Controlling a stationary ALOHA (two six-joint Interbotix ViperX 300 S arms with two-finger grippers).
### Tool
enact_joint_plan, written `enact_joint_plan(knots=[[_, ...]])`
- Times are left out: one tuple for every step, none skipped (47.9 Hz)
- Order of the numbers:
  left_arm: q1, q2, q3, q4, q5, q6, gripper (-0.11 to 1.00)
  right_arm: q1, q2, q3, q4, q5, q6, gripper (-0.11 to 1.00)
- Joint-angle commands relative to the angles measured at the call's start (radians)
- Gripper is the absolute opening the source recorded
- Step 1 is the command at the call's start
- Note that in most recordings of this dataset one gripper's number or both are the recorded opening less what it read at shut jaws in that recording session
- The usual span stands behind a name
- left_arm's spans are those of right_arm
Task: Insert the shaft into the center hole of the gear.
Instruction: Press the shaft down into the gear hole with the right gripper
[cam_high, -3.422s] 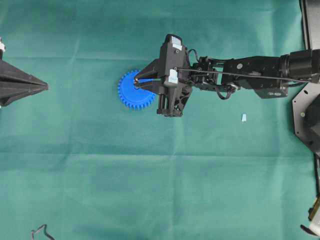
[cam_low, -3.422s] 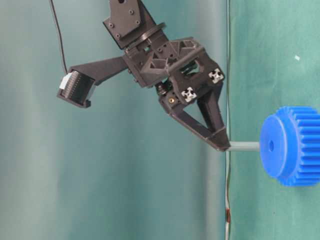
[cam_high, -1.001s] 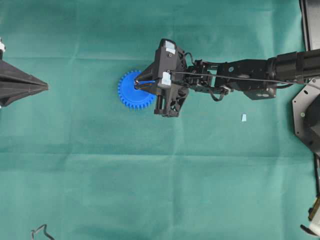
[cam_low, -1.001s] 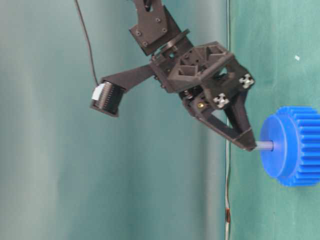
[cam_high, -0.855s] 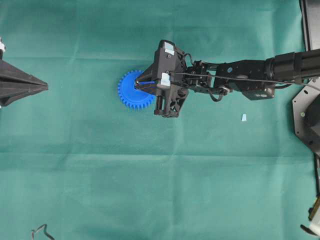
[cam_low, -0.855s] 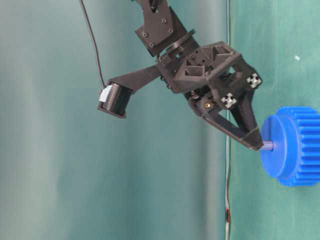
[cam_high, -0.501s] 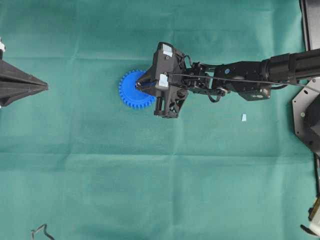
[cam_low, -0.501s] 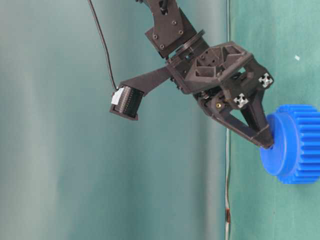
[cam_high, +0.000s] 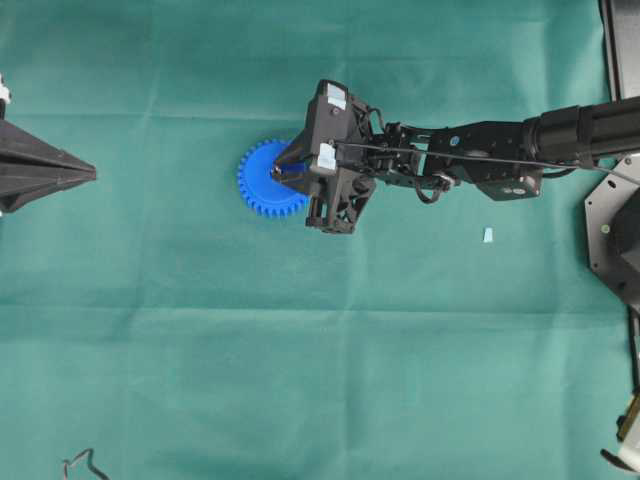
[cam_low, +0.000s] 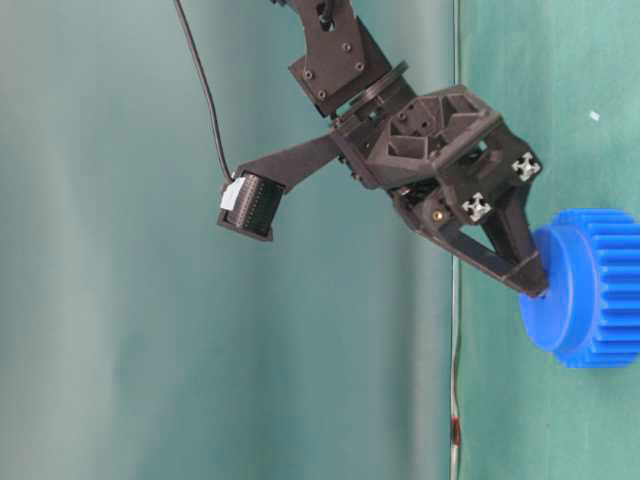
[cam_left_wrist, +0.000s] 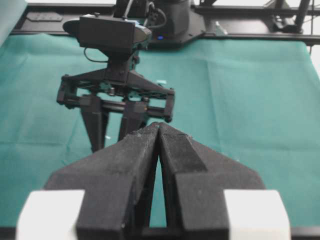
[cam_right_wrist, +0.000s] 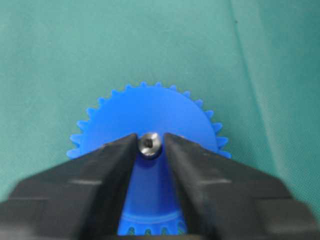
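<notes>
gear (cam_high: 262, 180) flat on green cloth (cam_high: 300, 380) | shaft (cam_right_wrist: 149, 143) upright in center hole, only its end visible | right gripper (cam_right_wrist: 150, 150) fingertips on both sides of shaft, contact unclear | left gripper (cam_left_wrist: 159, 131) pressed together, well apart from gear

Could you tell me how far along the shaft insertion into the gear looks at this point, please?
Done, it seems: the shaft sits sunk into the middle of the gear, only its silvery end showing. In hand: the right claw brackets that end, its fingers appearing slightly parted from it, tips at the gear's face. Left: backing the right claw away. The left claw is shut and apart.
</notes>
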Motion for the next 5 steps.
enact_joint_plan(knots=[[0.000, 0.005, -0.023, 0.003, -0.005, 0.000, 0.00, -0.002, -0.018, -0.015, 0.005, -0.014, 0.002, 0.63], [0.000, 0.006, -0.023, 0.003, -0.005, 0.000, 0.00, -0.002, -0.020, -0.015, 0.003, -0.014, 0.002, 0.70], [0.000, 0.005, -0.023, 0.002, -0.005, 0.000, 0.00, -0.002, -0.021, -0.015, 0.003, -0.015, 0.002, 0.76], [0.000, 0.005, -0.023, 0.003, -0.005, 0.000, 0.00, -0.002, -0.025, -0.015, 0.003, -0.015, 0.000, 0.82], [0.000, 0.005, -0.023, 0.003, -0.005, 0.000, 0.00, -0.002, -0.028, -0.017, 0.005, -0.012, 0.000, 0.86]])
